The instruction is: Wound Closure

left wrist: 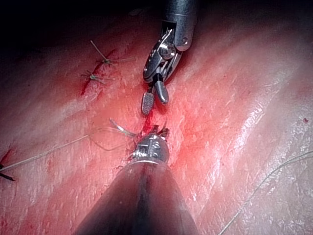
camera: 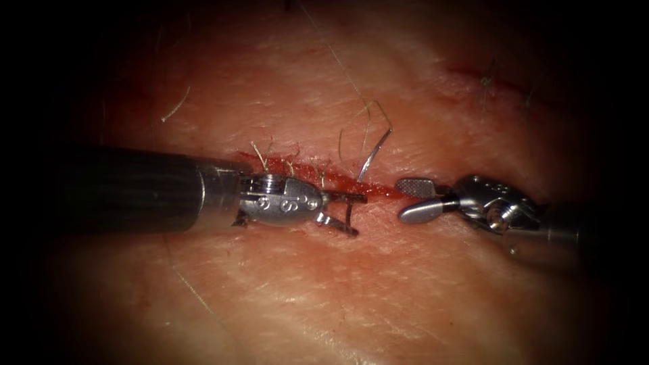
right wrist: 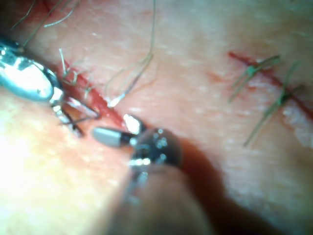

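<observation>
The cut (camera: pixel 318 174) runs across the tissue (camera: pixel 351 290), lined with red fluid. The curved needle (camera: pixel 374 154) sticks out of the tissue just beyond the cut, between the two tools, with thin thread (camera: pixel 365 111) looping from it. My left tool (camera: pixel 343 213) lies over the cut's left part with its jaws apart; a thin metal stretch, seemingly the needle's other end, crosses between their tips. My right tool (camera: pixel 412 199) sits at the cut's right end, open, holding nothing. In the wrist views, needle (right wrist: pixel 128 85), left tool (right wrist: pixel 78 120) and right tool (right wrist: pixel 115 128) show again.
Short cut thread ends (camera: pixel 291 162) stand along the cut's left part. Another stitched cut (camera: pixel 487 78) with thread tails lies at the far right. A long loose thread (camera: pixel 331 51) trails away over the tissue beyond the wound.
</observation>
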You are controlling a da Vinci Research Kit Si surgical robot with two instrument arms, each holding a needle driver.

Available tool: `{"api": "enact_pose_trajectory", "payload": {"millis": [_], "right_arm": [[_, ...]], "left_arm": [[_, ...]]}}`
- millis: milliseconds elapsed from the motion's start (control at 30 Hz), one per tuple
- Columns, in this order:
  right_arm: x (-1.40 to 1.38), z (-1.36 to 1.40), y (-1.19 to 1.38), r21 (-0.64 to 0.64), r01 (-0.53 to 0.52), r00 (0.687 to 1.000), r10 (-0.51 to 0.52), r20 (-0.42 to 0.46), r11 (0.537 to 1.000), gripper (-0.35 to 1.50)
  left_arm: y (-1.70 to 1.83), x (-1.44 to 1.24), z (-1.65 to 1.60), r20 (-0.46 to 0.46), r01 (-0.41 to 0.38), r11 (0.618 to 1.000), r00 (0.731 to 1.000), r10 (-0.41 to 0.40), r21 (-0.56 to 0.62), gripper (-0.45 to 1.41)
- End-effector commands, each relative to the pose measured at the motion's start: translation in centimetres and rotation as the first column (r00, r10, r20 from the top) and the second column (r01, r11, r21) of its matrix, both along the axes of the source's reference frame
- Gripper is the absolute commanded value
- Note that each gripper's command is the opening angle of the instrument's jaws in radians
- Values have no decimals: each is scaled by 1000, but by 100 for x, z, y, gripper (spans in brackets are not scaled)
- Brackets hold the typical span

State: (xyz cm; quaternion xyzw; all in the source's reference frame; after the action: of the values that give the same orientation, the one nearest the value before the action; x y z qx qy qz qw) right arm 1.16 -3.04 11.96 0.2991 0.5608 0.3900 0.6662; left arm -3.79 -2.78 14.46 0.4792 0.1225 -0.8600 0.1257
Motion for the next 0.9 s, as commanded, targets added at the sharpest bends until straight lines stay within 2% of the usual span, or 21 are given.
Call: {"api": "enact_pose_trajectory", "payload": {"millis": [33,133,233,367,567,900], "right_arm": [[6,5,-4,1,1,1000,-1,-2,1000,129],[5,4,-5,1,2,1000,-2,-2,1000,129],[6,3,-7,1,1,1000,-1,-2,1000,129],[9,4,-7,0,-1,1000,1,-1,1000,129],[12,6,-13,-4,4,1000,-4,-1,1000,129],[11,4,-17,7,6,1000,-6,-4,1000,129]], "left_arm": [[-5,-4,5,-22,24,999,999,-23,44,-45],[-6,-1,-3,-91,103,979,992,-88,177,-45],[-10,1,-20,-130,147,951,985,-115,273,-45],[-16,1,-50,-129,144,928,986,-106,344,-45],[-25,-4,-97,-112,142,864,989,-100,484,-45],[-30,7,-166,-59,79,778,997,-54,623,-45]]}}
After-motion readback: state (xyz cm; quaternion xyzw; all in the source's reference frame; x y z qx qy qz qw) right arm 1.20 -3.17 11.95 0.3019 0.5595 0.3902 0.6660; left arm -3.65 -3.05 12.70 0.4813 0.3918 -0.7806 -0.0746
